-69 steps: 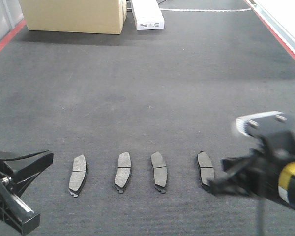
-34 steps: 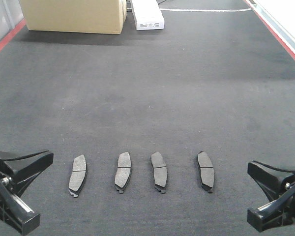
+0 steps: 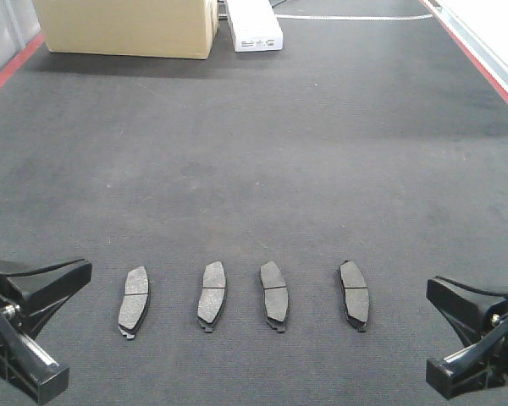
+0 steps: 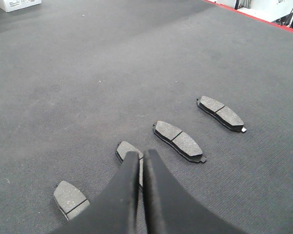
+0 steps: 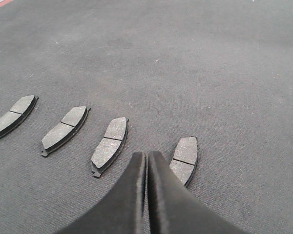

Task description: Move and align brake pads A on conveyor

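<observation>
Four flat, curved grey brake pads [image 3: 241, 295] lie in a near row on the felt-like conveyor [image 3: 262, 144]; left gripper [image 4: 140, 157] and right gripper [image 5: 146, 157] fingers pressed together, empty.

Brake pads A [image 3: 241, 297]: four side by side in a 9-to-3 o'clock row on the conveyor [image 3: 262, 152].
Cardboard box [image 3: 127, 25]: far end, 11 o'clock.
Small carton [image 3: 254, 25]: just beside it, toward 3 o'clock.

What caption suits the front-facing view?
Four brake pads in a row on the conveyor, both pincers alongside.
</observation>
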You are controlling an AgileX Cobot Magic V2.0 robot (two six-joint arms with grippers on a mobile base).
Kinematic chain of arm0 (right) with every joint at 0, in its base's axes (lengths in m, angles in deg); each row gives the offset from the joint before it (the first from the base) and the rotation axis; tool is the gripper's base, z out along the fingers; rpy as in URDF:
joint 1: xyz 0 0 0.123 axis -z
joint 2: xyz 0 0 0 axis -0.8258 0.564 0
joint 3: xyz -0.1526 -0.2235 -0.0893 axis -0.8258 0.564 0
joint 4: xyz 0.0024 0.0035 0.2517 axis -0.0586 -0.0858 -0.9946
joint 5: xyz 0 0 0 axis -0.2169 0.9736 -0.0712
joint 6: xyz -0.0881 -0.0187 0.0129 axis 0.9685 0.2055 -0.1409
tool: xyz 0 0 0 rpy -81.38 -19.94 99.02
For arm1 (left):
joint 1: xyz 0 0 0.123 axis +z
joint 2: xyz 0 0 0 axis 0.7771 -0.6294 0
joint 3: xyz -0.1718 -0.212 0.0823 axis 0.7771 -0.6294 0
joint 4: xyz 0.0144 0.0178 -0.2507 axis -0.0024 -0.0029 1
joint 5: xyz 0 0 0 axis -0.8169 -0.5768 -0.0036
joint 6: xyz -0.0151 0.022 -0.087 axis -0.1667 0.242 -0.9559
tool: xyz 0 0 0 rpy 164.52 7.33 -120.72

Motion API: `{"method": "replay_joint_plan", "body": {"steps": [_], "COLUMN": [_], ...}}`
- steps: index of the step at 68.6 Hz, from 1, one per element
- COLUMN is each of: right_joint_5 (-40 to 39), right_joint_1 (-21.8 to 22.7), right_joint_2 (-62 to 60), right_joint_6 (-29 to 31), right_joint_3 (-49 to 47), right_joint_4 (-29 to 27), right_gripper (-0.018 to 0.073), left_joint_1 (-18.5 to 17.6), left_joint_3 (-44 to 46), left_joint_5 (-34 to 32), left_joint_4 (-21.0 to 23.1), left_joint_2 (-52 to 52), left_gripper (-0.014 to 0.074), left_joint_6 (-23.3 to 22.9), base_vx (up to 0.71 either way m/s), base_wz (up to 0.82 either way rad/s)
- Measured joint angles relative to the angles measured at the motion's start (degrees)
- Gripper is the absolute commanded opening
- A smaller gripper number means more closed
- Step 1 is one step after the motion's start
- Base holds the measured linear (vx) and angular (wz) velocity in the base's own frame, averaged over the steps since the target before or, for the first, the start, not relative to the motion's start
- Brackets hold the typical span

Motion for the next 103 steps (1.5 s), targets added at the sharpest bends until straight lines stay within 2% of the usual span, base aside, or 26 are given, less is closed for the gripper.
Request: {"method": "replay_joint_plan", "body": {"steps": [11, 19, 24, 32, 38, 43, 52, 60, 73, 82, 90, 103], "right_joint_5": [0.0, 0.0, 0.0, 0.0, 0.0, 0.0, 0.0, 0.0, 0.0, 0.0, 0.0, 0.1], "right_joint_1": [0.0, 0.0, 0.0, 0.0, 0.0, 0.0, 0.0, 0.0, 0.0, 0.0, 0.0, 0.0], "right_joint_2": [0.0, 0.0, 0.0, 0.0, 0.0, 0.0, 0.0, 0.0, 0.0, 0.0, 0.0, 0.0], "right_joint_6": [0.0, 0.0, 0.0, 0.0, 0.0, 0.0, 0.0, 0.0, 0.0, 0.0, 0.0, 0.0], "right_joint_3": [0.0, 0.0, 0.0, 0.0, 0.0, 0.0, 0.0, 0.0, 0.0, 0.0, 0.0, 0.0], "right_joint_4": [0.0, 0.0, 0.0, 0.0, 0.0, 0.0, 0.0, 0.0, 0.0, 0.0, 0.0, 0.0], "right_gripper": [-0.001, -0.001, -0.001, -0.001, -0.001, -0.001, -0.001, -0.001, -0.001, -0.001, -0.001, -0.001], "left_joint_1": [0.0, 0.0, 0.0, 0.0, 0.0, 0.0, 0.8, 5.4, 20.2, 28.5, 30.7, 30.9], "left_joint_3": [0.0, 0.0, 0.0, 0.0, 0.0, 0.0, -1.5, -5.9, -15.3, -20.1, -23.8, -30.5], "left_joint_5": [0.0, 0.0, 0.0, 0.0, 0.0, 0.0, -0.9, -3.1, -3.9, -3.9, -4.4, -6.6], "left_joint_4": [-0.3, -3.2, -7.4, -16.2, -20.0, -20.7, -20.7, -20.6, -20.5, -20.5, -20.5, -20.5], "left_joint_2": [0.0, 0.0, 0.0, 0.0, 0.0, 0.1, 4.5, 14.4, 32.5, 40.8, 43.2, 43.4], "left_gripper": [-0.0006, -0.0006, -0.0006, -0.0006, -0.0006, -0.0006, -0.0006, -0.0006, -0.0006, -0.0006, -0.0006, -0.0006], "left_joint_6": [0.0, -1.4, -5.2, -15.5, -20.5, -21.2, -19.2, -18.5, -18.5, -18.5, -18.5, -18.5], "base_vx": [0.0, 0.0, 0.0, 0.0, 0.0, 0.0, 0.0, 0.0, 0.0, 0.0, 0.0, 0.0], "base_wz": [0.0, 0.0, 0.0, 0.0, 0.0, 0.0, 0.0, 0.0, 0.0, 0.0, 0.0, 0.0]}}
